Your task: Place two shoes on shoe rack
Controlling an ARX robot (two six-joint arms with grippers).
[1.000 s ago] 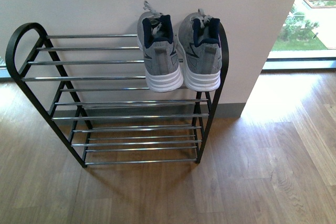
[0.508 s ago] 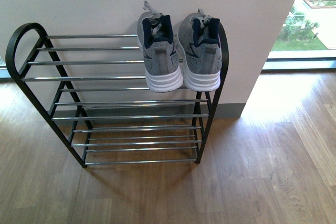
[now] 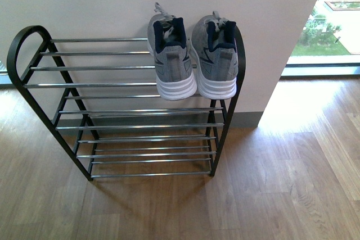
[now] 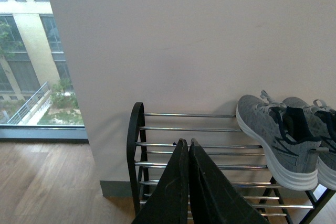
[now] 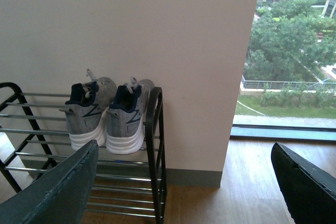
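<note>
A plain cream painted wall faces the jaws of the left gripper; pale wood-plank floor lies below; a daylit glass window faces the jaws of the right gripper.

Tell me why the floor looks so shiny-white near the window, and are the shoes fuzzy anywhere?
Front view: daylight from the window washes the floor pale on the right, bars of the shoe rack glint, shoes sharp. Left wrist view: soft even light, shoes crisp. Right wrist view: wall dimmer, trees outside bright, shoes clear.

Rack left of shoes free.
</note>
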